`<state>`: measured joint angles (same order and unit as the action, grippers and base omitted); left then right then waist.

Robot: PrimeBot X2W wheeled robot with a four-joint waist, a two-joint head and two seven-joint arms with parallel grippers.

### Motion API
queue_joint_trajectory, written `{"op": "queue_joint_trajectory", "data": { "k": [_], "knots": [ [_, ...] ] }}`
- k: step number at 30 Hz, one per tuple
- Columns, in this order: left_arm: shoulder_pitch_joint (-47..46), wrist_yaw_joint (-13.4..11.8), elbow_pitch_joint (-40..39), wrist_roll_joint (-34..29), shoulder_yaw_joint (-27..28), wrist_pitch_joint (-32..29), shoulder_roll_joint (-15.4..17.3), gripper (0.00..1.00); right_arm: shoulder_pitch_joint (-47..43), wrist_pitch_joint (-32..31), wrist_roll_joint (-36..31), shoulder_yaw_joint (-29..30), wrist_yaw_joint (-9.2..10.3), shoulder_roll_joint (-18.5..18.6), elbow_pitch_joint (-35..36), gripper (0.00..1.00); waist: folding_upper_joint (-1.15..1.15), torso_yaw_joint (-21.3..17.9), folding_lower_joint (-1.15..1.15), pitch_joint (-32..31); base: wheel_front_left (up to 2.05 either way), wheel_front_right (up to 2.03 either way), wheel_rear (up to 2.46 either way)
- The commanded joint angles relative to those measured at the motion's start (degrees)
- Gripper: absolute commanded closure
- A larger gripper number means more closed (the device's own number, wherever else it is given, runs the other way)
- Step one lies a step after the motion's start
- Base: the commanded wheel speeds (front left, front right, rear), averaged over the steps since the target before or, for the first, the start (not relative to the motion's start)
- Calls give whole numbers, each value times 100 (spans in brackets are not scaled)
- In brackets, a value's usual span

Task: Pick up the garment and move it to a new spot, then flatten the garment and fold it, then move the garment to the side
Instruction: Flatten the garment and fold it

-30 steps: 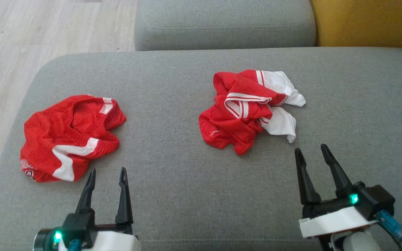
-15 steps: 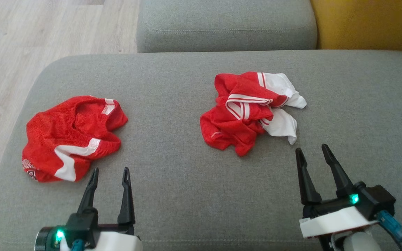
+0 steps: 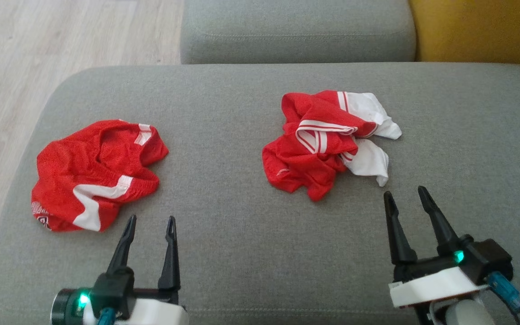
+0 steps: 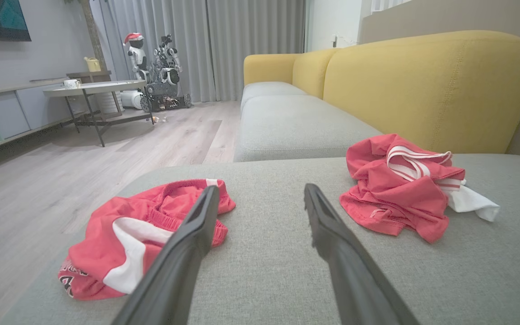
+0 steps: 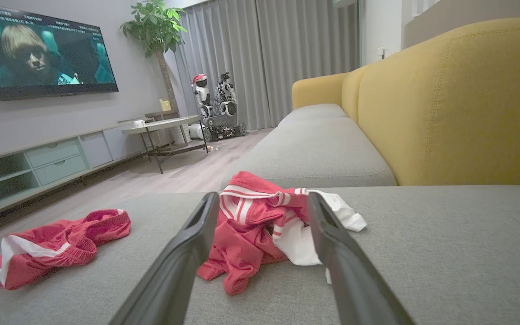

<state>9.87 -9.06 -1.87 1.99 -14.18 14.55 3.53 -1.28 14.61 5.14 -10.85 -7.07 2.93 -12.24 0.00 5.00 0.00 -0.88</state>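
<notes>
Both pincers stand spread and empty. Your left pincer (image 3: 150, 220) hangs over the near part of the grey sofa cushion (image 3: 242, 253), tips just short of the red garment (image 3: 93, 174) with the white stripe. Your right pincer (image 3: 405, 192) points toward the crumpled red-and-white garment (image 3: 318, 149), near its white flap but apart from it.

The task names one garment and nothing here tells you which, so choose before you reach.

Either piece looks like thin sports mesh, so expect it to be light, limp and a little slick, with nothing to break. It will sag and trail from whatever point you pinch, and a shallow bite may take only one layer and leave the heap dragging behind.

On the red-and-white garment, the striped band (image 3: 318, 135) stands proud on top of the pile. It looks thicker than the mesh and should hold better between the fingers. On the red one, go for the gathered waistband ridge along the right side.
</notes>
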Motion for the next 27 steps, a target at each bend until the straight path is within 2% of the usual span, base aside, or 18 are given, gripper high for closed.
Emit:
{"op": "queue_joint_trajectory", "data": {
  "k": [1,5,11,20,26,27],
  "knots": [
    [-355,3,-185,-90,143,45,-49,0,209,39,-161,-68,-42,-5,155,0,0,30,0,55,0,0,0],
    [-588,73,-220,-107,13,45,-53,0,484,39,-330,172,-42,-5,-108,0,0,131,0,340,0,0,0],
    [-1082,195,-321,-98,-264,45,-59,0,1445,39,-612,552,-42,-5,-1213,0,0,310,0,864,0,0,0],
    [-1596,317,-273,-93,-523,45,-62,0,2690,39,-1230,649,-42,-5,-2618,0,0,581,0,1429,0,0,0],
    [-1735,337,-184,-33,-615,45,-64,0,3061,39,-1546,936,-42,-5,-2849,0,0,739,0,1647,0,0,0],
    [-1745,337,-175,-27,-628,45,-64,0,3084,39,-1552,919,-42,-5,-2807,14,0,756,0,1667,0,0,0]
  ]
}}
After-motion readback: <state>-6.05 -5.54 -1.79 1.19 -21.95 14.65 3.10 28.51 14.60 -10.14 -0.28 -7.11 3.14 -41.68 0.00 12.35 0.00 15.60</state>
